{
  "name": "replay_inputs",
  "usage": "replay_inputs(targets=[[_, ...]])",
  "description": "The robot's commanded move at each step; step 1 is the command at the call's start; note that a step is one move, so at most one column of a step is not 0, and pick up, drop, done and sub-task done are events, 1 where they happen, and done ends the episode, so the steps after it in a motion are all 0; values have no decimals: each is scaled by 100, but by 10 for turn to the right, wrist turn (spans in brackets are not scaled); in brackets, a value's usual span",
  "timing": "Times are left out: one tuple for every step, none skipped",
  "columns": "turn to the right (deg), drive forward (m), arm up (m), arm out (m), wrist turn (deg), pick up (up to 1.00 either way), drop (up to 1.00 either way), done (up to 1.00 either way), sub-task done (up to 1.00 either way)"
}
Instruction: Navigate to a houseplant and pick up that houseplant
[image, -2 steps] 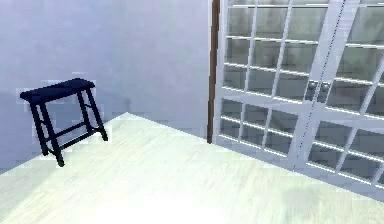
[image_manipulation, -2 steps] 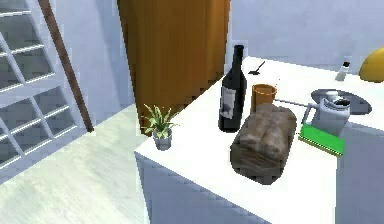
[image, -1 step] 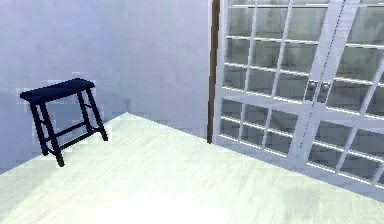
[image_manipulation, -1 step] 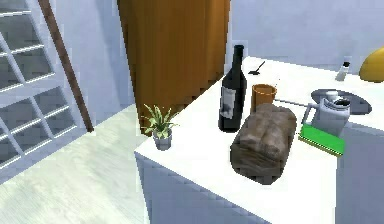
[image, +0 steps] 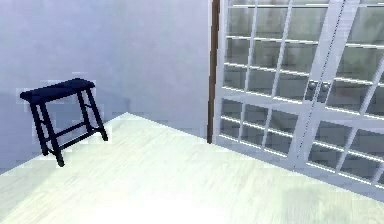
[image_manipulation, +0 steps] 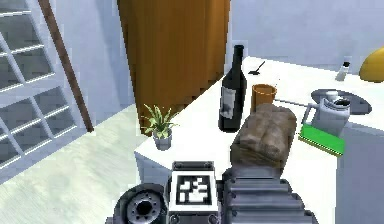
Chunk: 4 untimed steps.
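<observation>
See dark gripper body (image_manipulation: 140, 207) at arm side view's bottom edge, just left of white black-marked square tag (image_manipulation: 195, 190) on dark ribbed arm bar (image_manipulation: 258, 196). Can't make out the finger end, so can't tell finger state, and can't tell about holding anything.

Find the target, small spiky green houseplant in a pale grey pot (image_manipulation: 157, 124), almost straight up-picture of the gripper, upright on the near left corner of the white tabletop (image_manipulation: 300, 85). Apart from the gripper, not touching.

Up and right of the gripper, on the same tabletop:
- rough brown bread loaf (image_manipulation: 265, 136), just above the arm bar
- tall dark glass bottle with pale label (image_manipulation: 233, 88), upright behind the loaf and right of the plant
- orange-brown cup (image_manipulation: 264, 97), just beside the bottle
- flat green book-like slab (image_manipulation: 322, 139), right of the loaf
- grey round lidded pot (image_manipulation: 333, 106), behind the slab

Beyond the plant, see plain brown wooden door (image_manipulation: 170, 45). Up-left of the gripper, see white-framed glass-paned door (image_manipulation: 30, 85) over pale floor (image_manipulation: 70, 160).

In the forward view, note dark four-legged stool with flat seat (image: 65, 112) at left against blue-grey wall (image: 130, 50), and white-framed glass-paned double doors (image: 300, 85) at right.
</observation>
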Motion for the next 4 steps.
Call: replay_inputs(targets=[[0, 0, 0, 22, 0, 0, 0, 0, 0], [0, 0, 0, 0, 450, 0, 0, 0, 0], [0, 0, 0, 0, 450, 0, 0, 0, 0], [0, 0, 0, 0, 450, 0, 0, 0, 0]])
